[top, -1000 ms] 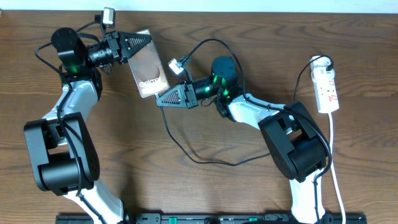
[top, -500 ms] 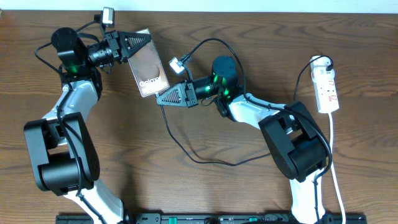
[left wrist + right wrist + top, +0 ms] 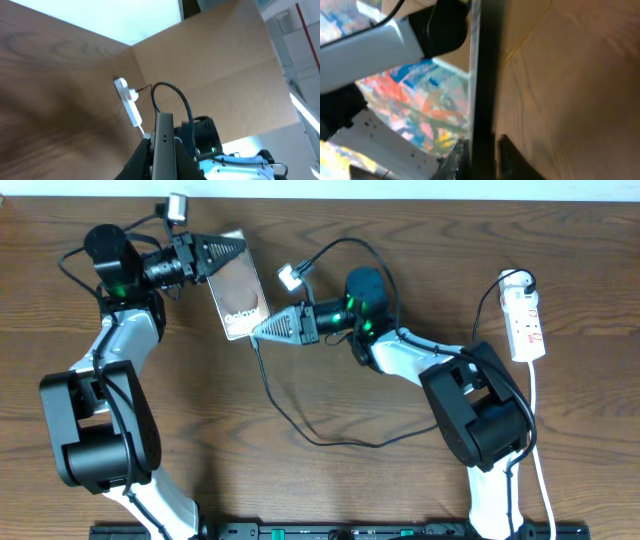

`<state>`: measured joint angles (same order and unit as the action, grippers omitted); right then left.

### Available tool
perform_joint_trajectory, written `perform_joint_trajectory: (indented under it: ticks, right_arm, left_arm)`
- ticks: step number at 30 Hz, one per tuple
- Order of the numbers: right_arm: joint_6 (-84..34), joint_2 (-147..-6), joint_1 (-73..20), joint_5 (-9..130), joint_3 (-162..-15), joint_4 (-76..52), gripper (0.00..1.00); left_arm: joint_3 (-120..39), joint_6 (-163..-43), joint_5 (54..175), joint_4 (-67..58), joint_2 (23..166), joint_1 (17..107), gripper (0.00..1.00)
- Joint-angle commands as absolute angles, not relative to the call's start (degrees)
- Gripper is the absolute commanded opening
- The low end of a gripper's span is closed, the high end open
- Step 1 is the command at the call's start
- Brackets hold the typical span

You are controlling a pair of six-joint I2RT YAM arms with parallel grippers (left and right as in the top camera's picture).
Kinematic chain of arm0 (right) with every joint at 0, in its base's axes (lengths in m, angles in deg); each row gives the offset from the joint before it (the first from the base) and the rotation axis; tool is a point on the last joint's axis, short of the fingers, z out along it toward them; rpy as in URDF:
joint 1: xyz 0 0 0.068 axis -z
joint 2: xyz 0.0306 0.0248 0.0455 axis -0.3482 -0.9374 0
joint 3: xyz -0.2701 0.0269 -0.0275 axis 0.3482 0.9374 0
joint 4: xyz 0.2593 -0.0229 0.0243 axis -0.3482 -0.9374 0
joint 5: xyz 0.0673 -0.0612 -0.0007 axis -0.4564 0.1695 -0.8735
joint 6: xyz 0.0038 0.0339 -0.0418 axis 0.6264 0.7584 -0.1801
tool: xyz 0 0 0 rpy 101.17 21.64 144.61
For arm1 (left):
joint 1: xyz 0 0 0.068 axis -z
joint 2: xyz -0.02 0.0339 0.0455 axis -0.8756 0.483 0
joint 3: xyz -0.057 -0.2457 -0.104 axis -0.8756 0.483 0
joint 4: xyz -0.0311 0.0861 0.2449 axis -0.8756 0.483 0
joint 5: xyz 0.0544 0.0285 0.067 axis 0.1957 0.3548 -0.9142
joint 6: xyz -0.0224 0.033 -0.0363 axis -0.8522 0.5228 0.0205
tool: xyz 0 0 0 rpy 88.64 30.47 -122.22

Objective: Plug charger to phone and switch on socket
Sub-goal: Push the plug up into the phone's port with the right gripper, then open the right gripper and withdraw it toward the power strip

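The bronze phone (image 3: pixel 238 292) with "Galaxy" lettering is held up off the table, tilted, by my left gripper (image 3: pixel 226 248), which is shut on its top edge. In the left wrist view the phone's thin edge (image 3: pixel 163 135) stands between the jaws (image 3: pixel 163 160). My right gripper (image 3: pixel 256 331) is letting go of the charger's plug end, pressed at the phone's bottom edge. The black charger cable (image 3: pixel 318 441) trails from it across the table. In the right wrist view the phone's dark edge (image 3: pixel 487 75) fills the gap between the fingers (image 3: pixel 485 160); the plug itself is hidden. The white socket (image 3: pixel 526 320) lies at the far right.
The socket's white cord (image 3: pixel 540 440) runs down the right side toward the front edge. The socket also shows far off in the left wrist view (image 3: pixel 129 102). Both arm bases stand at the table's front. A cardboard wall (image 3: pixel 215 65) rises at the table's right side.
My right gripper has begun to open, leaving the plug end against the phone's bottom edge. The phone has tilted slightly in my left gripper.
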<state>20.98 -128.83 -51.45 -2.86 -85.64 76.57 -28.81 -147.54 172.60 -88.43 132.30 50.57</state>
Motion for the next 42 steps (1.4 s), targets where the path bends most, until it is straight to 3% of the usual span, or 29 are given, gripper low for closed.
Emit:
perform_joint_trajectory:
  ticks: [1, 4, 7, 8, 36, 42]
  right_arm:
    - [20.68, -128.24, -50.35, 1.66, -86.43, 76.84, 0.32]
    - [20.68, -128.24, -50.35, 1.27, -86.43, 76.84, 0.56]
    - [20.68, -128.24, -50.38, 1.05, -86.43, 76.84, 0.92]
    - [20.68, -128.24, -50.38, 1.05, -86.43, 76.84, 0.99]
    - [19.54, -128.24, -44.61, -0.88, -86.43, 76.64, 0.99]
    - [16.65, -128.24, -42.44, -0.59, -86.45, 69.14, 0.99]
  left_arm:
    - [-29.27, -147.23, 176.42, -88.8, 131.67, 51.18, 0.07]
    - [-29.25, -147.23, 176.42, -88.8, 131.67, 51.18, 0.07]
    - [-29.27, -147.23, 176.42, -88.8, 131.67, 51.18, 0.07]
    - [-29.27, -147.23, 176.42, -88.8, 131.67, 51.18, 0.07]
    - [-29.25, -143.36, 177.12, -87.12, 135.1, 45.65, 0.07]
    - [-29.25, -143.43, 177.12, -85.48, 138.99, 45.65, 0.07]
